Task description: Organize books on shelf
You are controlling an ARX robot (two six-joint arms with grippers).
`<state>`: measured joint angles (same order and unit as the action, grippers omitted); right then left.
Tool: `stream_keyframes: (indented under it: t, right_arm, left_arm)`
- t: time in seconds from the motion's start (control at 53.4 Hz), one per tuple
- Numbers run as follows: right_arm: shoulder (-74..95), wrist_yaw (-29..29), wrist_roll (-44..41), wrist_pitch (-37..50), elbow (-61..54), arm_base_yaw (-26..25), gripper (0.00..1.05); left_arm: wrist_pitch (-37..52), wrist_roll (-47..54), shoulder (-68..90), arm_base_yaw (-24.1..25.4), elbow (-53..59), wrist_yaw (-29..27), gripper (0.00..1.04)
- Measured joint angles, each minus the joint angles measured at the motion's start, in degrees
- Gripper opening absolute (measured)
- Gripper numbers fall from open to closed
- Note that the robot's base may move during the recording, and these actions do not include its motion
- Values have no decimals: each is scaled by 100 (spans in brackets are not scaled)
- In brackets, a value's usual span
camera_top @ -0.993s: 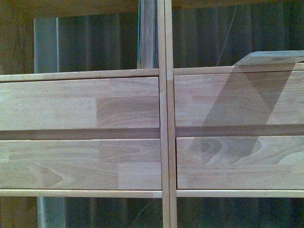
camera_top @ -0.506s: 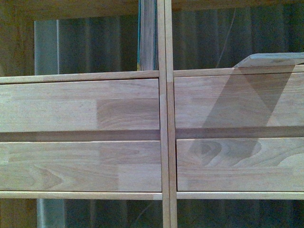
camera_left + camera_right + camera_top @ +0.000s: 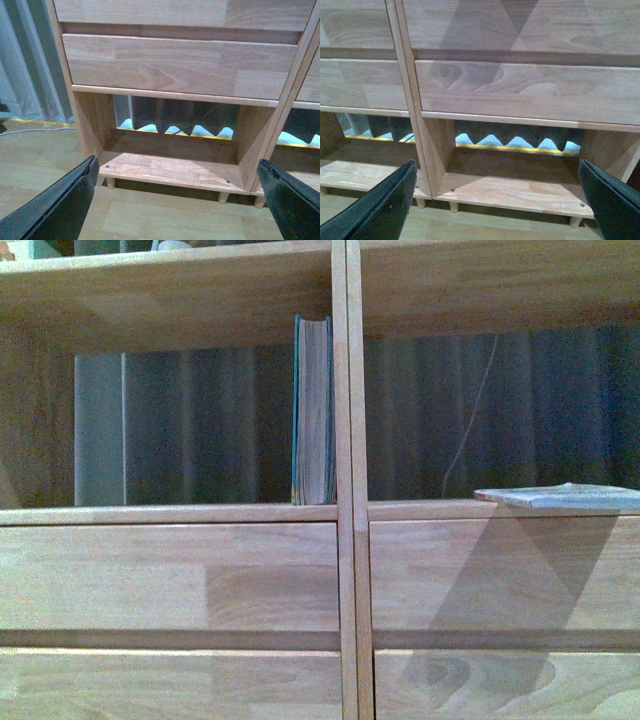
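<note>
The teal book (image 3: 313,410) stands upright on the shelf (image 3: 345,540). The paperback (image 3: 560,497), at 4 o'clock from it, lies flat, likely yet to be stood up. The left claw (image 3: 177,167) and right claw (image 3: 497,167) gape wide, empty.

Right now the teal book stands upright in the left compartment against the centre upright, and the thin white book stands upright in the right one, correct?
Not quite: the front view shows the thin white book lying flat in the right compartment, not upright. The teal book does stand upright against the centre upright on the left.
</note>
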<state>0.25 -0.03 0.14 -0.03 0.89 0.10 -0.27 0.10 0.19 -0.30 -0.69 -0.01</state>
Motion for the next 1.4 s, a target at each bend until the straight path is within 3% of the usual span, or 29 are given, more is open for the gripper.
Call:
stream_keyframes:
  t: [0.281, 0.356, 0.449, 0.693, 0.843, 1.067, 1.404]
  right_arm:
    - [0, -7, 2, 0, 0, -2, 98]
    - [323, -1510, 782, 177, 76, -476, 98]
    - [1314, -2210, 1814, 1036, 619, -612, 98]
    - [4830, -1676, 3464, 3279, 2782, -83, 98]
    - [7237, -1163, 5154, 3888, 4085, -70, 98]
    - [8854, -538, 6457, 4000, 5010, -114, 98]
    - [10043, 55, 6802, 3884, 5982, -160, 98]
  left_arm:
    - [0, 2, 0, 0, 0, 0, 98]
    - [0, 2, 0, 0, 0, 2, 98]
    - [0, 2, 0, 0, 0, 0, 98]
    - [0, 2, 0, 0, 0, 0, 98]
    - [0, 0, 0, 0, 0, 0, 98]
    - [0, 2, 0, 0, 0, 0, 98]
    - [0, 0, 0, 0, 0, 0, 98]
